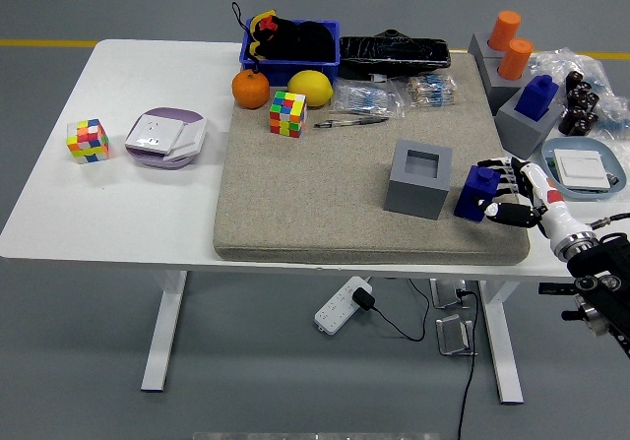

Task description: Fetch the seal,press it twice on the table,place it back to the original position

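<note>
On the table are 2 blue seals (479,193) (537,96), 2 orange seals (507,29) (515,57), 2 colourful puzzle cubes (288,113) (87,140), 1 orange (250,89), 1 lemon (310,87), 1 pen (351,120) and 1 empty grey holder block (418,178).

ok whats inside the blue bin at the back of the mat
The blue bin holds a dark heap with yellow and red bits on its left and a black cord looping up. What the items are, and anything beneath them, cannot be seen.
</note>
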Controlling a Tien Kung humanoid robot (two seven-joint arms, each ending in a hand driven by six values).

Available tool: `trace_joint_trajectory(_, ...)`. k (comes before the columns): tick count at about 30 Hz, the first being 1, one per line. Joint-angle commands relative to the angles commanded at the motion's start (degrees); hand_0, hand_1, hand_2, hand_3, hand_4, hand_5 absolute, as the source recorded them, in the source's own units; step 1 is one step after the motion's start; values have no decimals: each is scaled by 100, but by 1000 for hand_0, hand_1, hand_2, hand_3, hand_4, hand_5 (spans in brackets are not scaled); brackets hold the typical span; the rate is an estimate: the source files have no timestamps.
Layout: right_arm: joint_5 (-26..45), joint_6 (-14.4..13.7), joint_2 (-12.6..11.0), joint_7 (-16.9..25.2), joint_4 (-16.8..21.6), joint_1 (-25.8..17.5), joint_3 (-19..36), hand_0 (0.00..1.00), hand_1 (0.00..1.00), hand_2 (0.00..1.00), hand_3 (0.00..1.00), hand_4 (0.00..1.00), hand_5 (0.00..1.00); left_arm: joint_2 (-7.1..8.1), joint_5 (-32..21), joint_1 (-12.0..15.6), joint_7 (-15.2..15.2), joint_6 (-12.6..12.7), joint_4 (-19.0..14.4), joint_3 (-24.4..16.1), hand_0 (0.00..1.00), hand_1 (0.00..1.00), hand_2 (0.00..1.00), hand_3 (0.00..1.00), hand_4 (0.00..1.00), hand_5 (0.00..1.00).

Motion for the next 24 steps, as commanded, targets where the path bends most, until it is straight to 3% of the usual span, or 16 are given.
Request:
trace_joint_trajectory(11, -41, 4, -30, -25, 131, 4, 14, 558, 439, 445, 466, 666, 2, -2, 0, 2, -3, 2, -5, -5, 719, 693, 684, 722, 639, 233)
trace_joint_trajectory(24, -409, -38, -219, -125, 1051, 162, 768, 559, 439, 446, 466, 665, 2, 10, -18, -9, 2, 2, 3, -2, 718, 694, 684, 722, 639, 233)
